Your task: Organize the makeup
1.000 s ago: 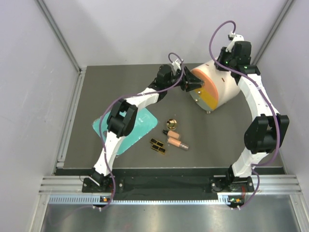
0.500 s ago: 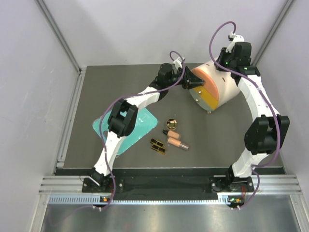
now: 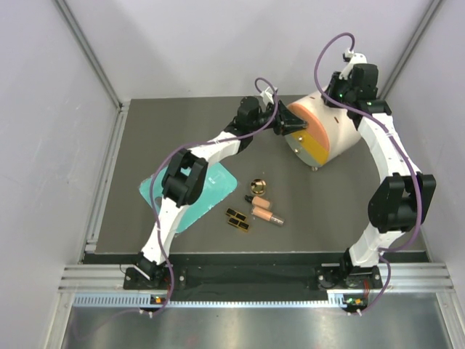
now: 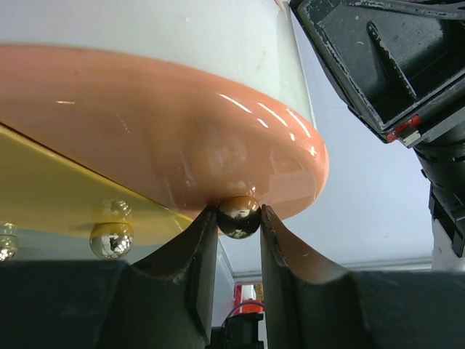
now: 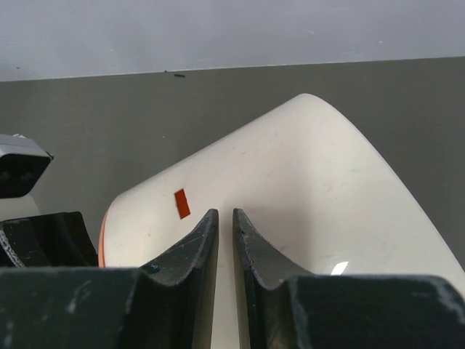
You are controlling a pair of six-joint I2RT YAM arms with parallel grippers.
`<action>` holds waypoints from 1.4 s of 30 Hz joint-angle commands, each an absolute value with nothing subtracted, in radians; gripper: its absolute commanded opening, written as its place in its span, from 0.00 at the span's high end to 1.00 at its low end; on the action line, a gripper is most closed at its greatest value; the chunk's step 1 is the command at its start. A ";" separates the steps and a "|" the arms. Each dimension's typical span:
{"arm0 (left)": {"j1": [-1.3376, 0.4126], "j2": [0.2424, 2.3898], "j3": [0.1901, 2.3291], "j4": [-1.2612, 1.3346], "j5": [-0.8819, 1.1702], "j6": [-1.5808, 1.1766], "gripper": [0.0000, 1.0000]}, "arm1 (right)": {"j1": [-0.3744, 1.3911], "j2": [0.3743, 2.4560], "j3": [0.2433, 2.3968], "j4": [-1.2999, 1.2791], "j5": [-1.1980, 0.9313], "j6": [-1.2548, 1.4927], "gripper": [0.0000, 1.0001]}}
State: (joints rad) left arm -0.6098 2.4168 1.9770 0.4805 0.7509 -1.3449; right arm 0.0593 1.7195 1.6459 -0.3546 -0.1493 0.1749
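Observation:
The makeup lies on the dark mat: a round gold-and-black compact (image 3: 258,186), two peach-pink tubes (image 3: 264,213), one with a dark cap, and small black gold-panned palettes (image 3: 237,219). My left gripper (image 3: 288,126) is at the face of the white drum (image 3: 336,131). In the left wrist view its jaws (image 4: 240,218) are shut on a small gold ball knob (image 4: 240,216) under the peach-orange drawer front (image 4: 160,138). My right gripper (image 5: 224,222) is shut and empty, its tips resting on the drum's white top (image 5: 305,189) at the back.
A flat teal tray (image 3: 211,187) lies left of the makeup, partly under the left arm. A yellow drawer front (image 4: 65,196) with another gold knob (image 4: 111,239) sits beside the orange one. Grey walls close in the mat at left, back and right.
The left gripper has shifted slightly toward the drum face since a second ago. The right arm and the makeup have not moved.

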 commanded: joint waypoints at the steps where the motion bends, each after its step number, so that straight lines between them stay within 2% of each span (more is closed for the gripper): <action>1: -0.614 2.321 1.907 0.528 0.733 -1.306 1.00 | 0.072 1.727 1.592 -0.505 -0.153 0.156 0.85; 24: -0.611 2.034 1.557 0.462 0.710 -1.138 1.00 | 0.072 1.698 1.554 -0.500 -0.169 0.156 0.84; 40: -0.603 1.936 1.457 0.353 0.707 -1.026 1.00 | 0.074 1.683 1.532 -0.508 -0.169 0.161 0.84; 42: -0.601 1.936 1.453 0.353 0.707 -1.028 0.96 | 0.074 1.683 1.531 -0.508 -0.170 0.160 0.84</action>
